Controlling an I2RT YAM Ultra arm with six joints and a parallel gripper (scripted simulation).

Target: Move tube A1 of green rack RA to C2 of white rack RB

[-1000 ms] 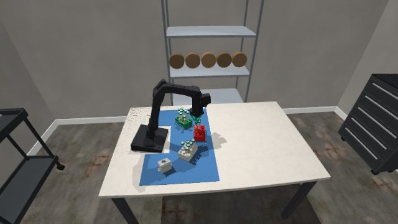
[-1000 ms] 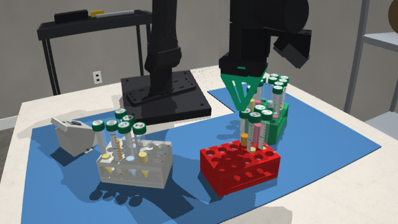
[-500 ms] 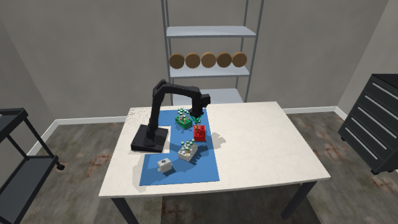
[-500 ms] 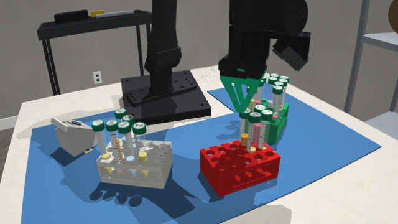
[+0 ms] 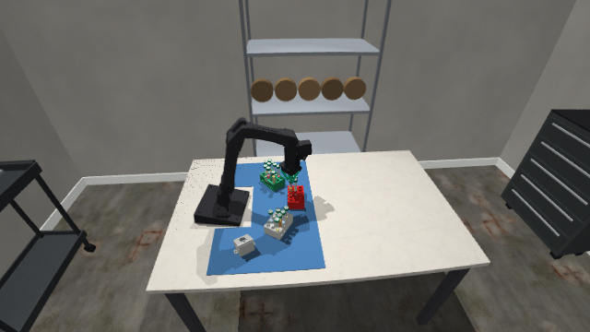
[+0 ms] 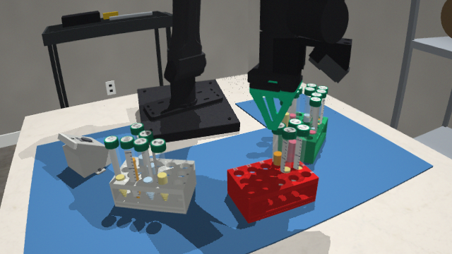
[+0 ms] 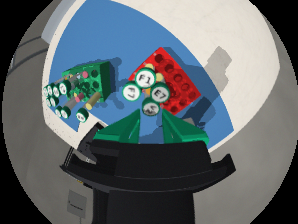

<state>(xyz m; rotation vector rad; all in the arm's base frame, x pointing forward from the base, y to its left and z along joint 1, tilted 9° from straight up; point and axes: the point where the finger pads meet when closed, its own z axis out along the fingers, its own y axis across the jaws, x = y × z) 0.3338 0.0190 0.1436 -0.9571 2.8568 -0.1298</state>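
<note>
The green rack RA (image 6: 312,135) stands on the blue mat behind the red rack and holds several green-capped tubes. A cluster of tubes (image 6: 291,131) stands in the red rack. My gripper (image 6: 278,124) hangs straight down at this cluster, its green fingers partly open, and the tips reach cap height at the leftmost tube (image 6: 280,128). In the wrist view a cap (image 7: 152,108) lies just ahead of the fingertips; nothing is gripped. The white rack RB (image 6: 154,187) stands at the left with several tubes (image 6: 135,141) in it.
The red rack QR (image 6: 272,187) stands with several tubes in it right in front of the green rack, close below the gripper. The grey DONE button box (image 6: 82,153) sits left of the white rack. The arm's black base (image 6: 187,109) stands behind.
</note>
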